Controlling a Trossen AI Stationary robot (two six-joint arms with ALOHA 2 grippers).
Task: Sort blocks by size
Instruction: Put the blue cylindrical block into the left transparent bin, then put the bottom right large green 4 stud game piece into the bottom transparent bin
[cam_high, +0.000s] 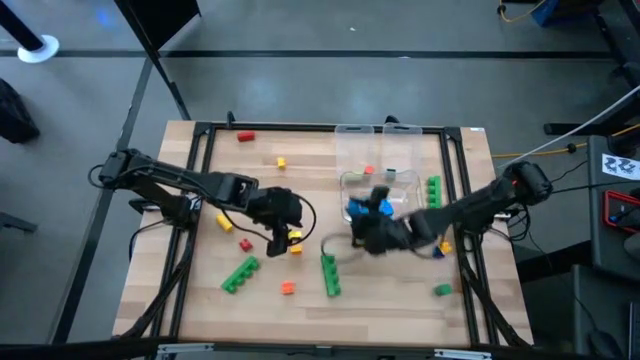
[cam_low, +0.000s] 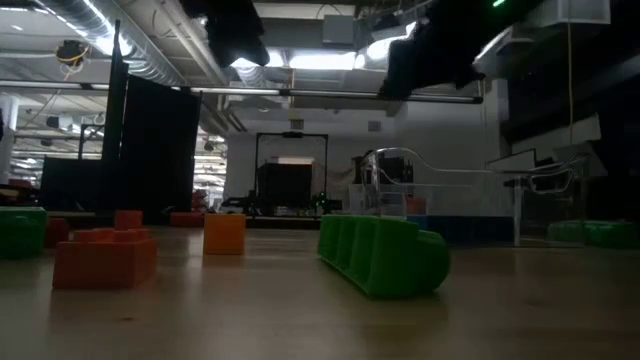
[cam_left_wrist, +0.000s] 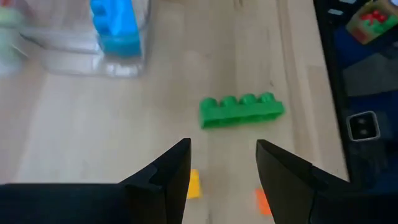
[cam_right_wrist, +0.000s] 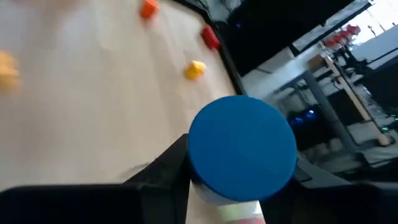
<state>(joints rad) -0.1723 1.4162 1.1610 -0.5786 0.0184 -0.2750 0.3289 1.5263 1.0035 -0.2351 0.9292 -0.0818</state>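
Right gripper is up off the table by the clear tray, fingers clamped on a blue block whose round face shows in its wrist cam. Left gripper hangs over mid-table w/ fingers apart and nothing btwn them, a green 4-stud bar lying just past the tips and another blue block sitting in the tray beyond. From above I count 3 long green bars on the wood, plus small red, yellow and orange bits scattered around, nothing blocking either arm.
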